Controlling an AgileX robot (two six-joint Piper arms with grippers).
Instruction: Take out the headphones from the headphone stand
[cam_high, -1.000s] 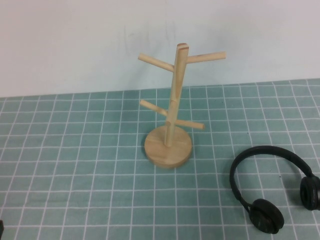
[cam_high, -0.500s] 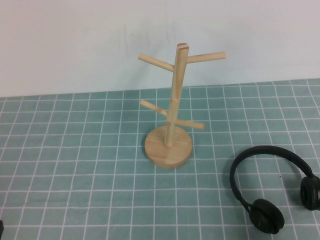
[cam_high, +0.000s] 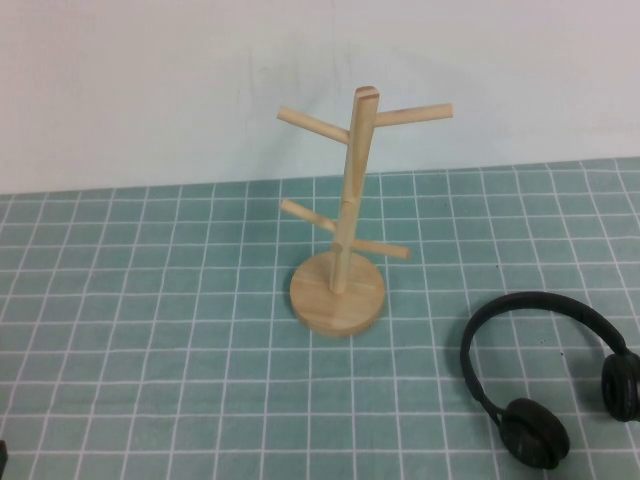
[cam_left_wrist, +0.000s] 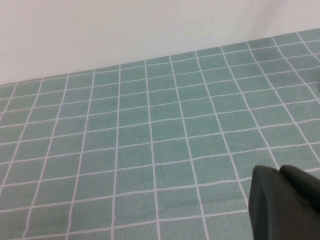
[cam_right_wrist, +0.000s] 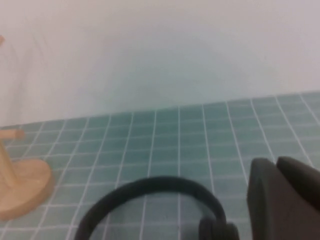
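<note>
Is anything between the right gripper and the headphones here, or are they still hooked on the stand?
Nothing visible blocks them. The headphones lie flat on the checked mat, right of the headphone stand and off its pegs. The right gripper is just beside them; the left gripper is over bare mat.

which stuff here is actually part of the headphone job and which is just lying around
Part of the job:
- headphones, lying flat on the mat, already off the stand
- headphone stand, upright, pegs bare
- right gripper, just short of the headphones
- left gripper, low over bare mat, away from both

Just there:
- green grid mat
- white wall
</note>
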